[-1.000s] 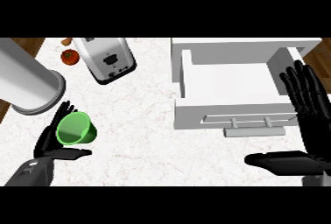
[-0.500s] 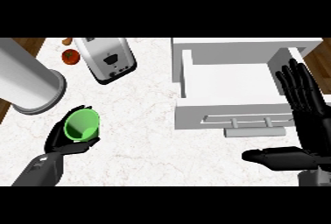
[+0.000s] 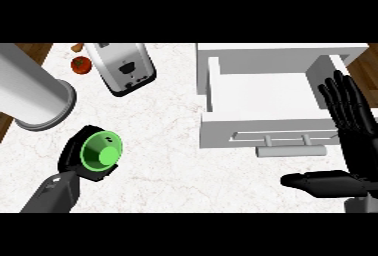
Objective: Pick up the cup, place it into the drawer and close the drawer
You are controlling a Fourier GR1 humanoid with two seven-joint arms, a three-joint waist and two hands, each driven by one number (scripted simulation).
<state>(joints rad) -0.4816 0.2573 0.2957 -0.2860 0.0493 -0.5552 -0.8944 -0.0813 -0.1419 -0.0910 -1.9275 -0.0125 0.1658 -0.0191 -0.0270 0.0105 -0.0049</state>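
A green cup (image 3: pixel 102 152) lies at the lower left of the counter, its mouth facing up towards the view. My left hand (image 3: pixel 76 159) is curled round the cup from behind and below. The white drawer (image 3: pixel 263 99) stands pulled open at the upper right, its inside bare, with a bar handle (image 3: pixel 290 141) on its front. My right hand (image 3: pixel 353 135) is open at the right edge, fingers straight and pointing up beside the drawer's right wall, thumb stretched left below the drawer front.
A large metal cylinder (image 3: pixel 31 99) stands at the far left, just above the cup. A toaster (image 3: pixel 122 68) sits at the back, with a small red thing (image 3: pixel 80 64) to its left. White marbled counter (image 3: pixel 177 165) lies between cup and drawer.
My left hand has closed round the green cup, and the cup has turned so its mouth faces up. The right hand has barely moved.
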